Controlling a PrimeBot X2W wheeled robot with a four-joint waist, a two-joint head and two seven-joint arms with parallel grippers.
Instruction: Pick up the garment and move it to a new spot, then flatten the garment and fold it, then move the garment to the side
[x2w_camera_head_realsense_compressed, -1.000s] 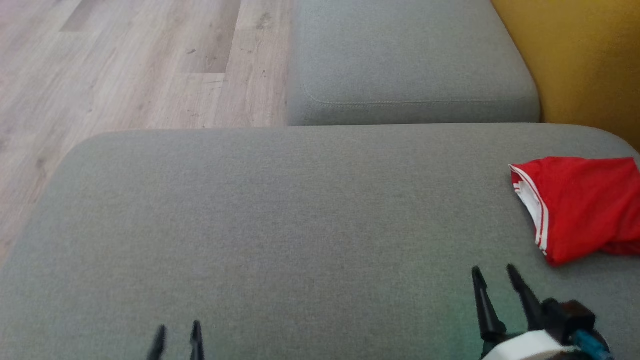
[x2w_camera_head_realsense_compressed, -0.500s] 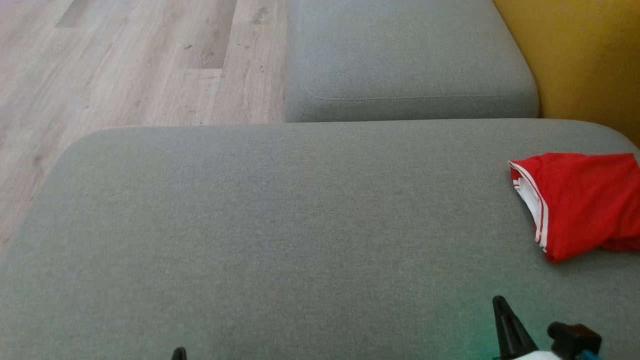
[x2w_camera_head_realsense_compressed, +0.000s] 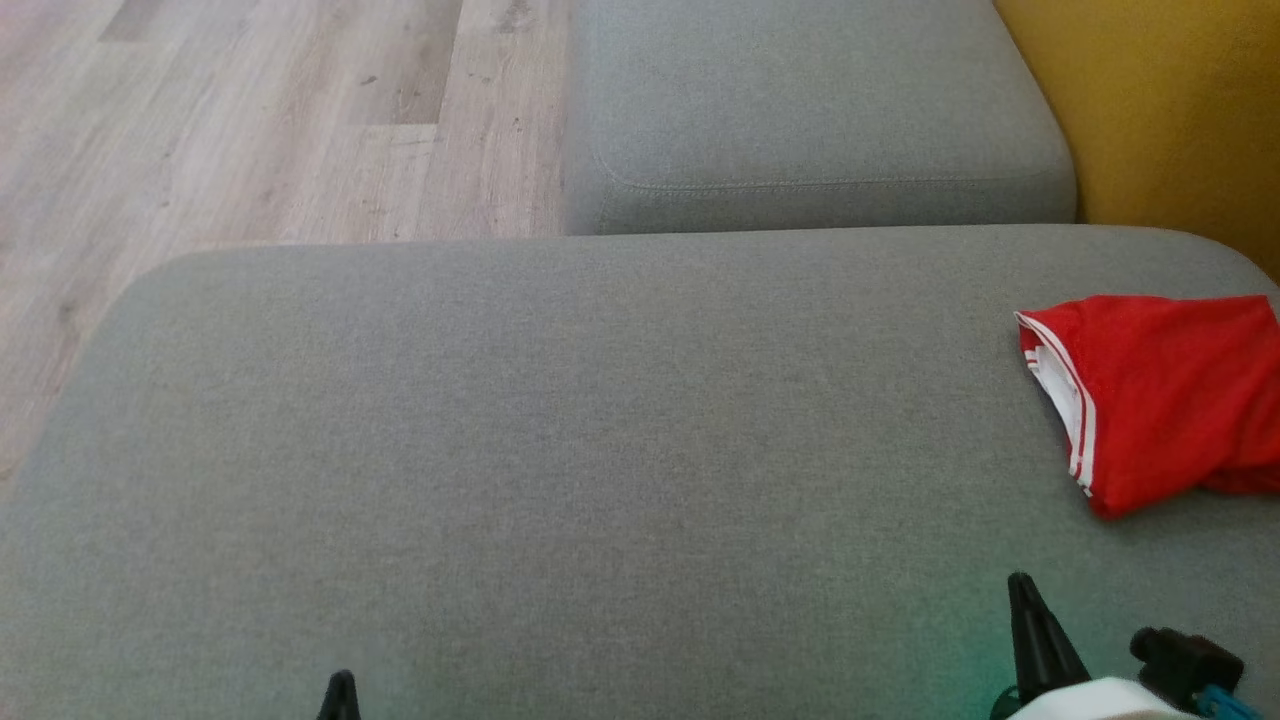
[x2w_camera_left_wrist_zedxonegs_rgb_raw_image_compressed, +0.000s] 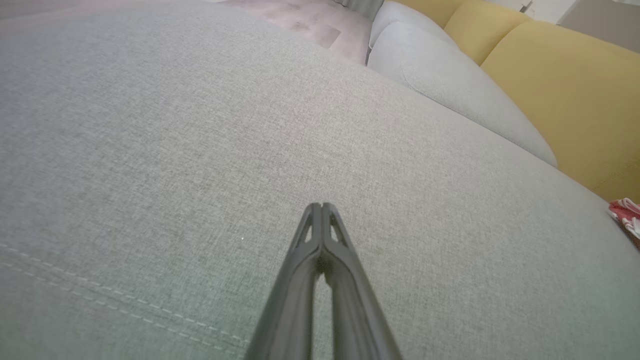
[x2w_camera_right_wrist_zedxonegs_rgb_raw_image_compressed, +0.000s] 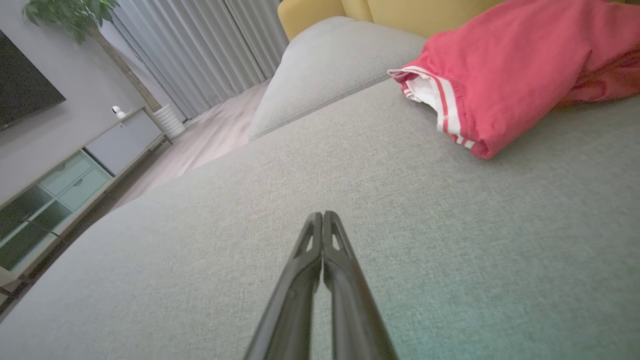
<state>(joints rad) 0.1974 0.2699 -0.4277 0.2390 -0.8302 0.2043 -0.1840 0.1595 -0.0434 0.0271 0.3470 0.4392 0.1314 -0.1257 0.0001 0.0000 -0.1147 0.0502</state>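
Note:
The garment (x2w_camera_head_realsense_compressed: 1170, 390) lies bunched at the right edge of the grey sofa seat (x2w_camera_head_realsense_compressed: 600, 450). It is red, with red-white striped trim and a bit of white cloth at its left end; no letters show. The right wrist view has the garment (x2w_camera_right_wrist_zedxonegs_rgb_raw_image_compressed: 520, 65) ahead and to the right, and the left wrist view catches a sliver of the garment (x2w_camera_left_wrist_zedxonegs_rgb_raw_image_compressed: 627, 215) at its right edge. My right gripper (x2w_camera_head_realsense_compressed: 1022, 590) is shut and empty, a short way in front of it. My left gripper (x2w_camera_head_realsense_compressed: 340, 690) is shut and empty over bare cushion. The fingers press together in both wrist views, left gripper (x2w_camera_left_wrist_zedxonegs_rgb_raw_image_compressed: 321, 207) and right gripper (x2w_camera_right_wrist_zedxonegs_rgb_raw_image_compressed: 322, 216).
A second grey cushion (x2w_camera_head_realsense_compressed: 810, 100) adjoins the seat at the back. A yellow backrest (x2w_camera_head_realsense_compressed: 1170, 100) rises at the right. Wood floor (x2w_camera_head_realsense_compressed: 250, 120) lies beyond the seat's left and far edges. A low cabinet (x2w_camera_right_wrist_zedxonegs_rgb_raw_image_compressed: 75, 175) stands across the room.
Both grippers went from open to shut and drew back toward the bottom edge of the head view. The head view itself shifted slightly. The garment has not moved.

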